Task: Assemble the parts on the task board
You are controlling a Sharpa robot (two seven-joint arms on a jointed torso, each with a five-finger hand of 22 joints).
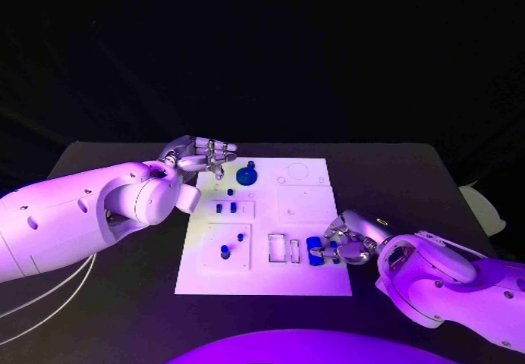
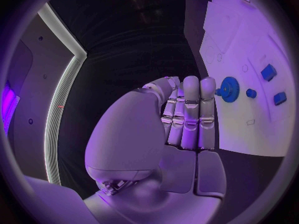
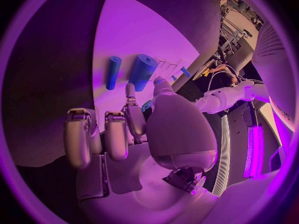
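A: Where do the parts sit on the task board (image 1: 306, 280)?

B: A blue gear (image 1: 247, 177) stands near its far edge. Small blue pegs (image 1: 225, 207) stand in a recess below it, two more pegs in the square recess nearer. Two blue cylinders (image 1: 315, 251) lie by the right edge.

A: And the hands?

B: The left hand (image 1: 202, 157) hovers at the board's far left corner, fingers straight and together, holding nothing. The right hand (image 1: 352, 239) rests beside the cylinders, fingers loosely spread; whether it touches them I cannot tell.

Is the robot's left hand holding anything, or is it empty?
Empty. In the left wrist view the left hand has its fingers straight and side by side, nothing in them, near the blue gear on the task board.
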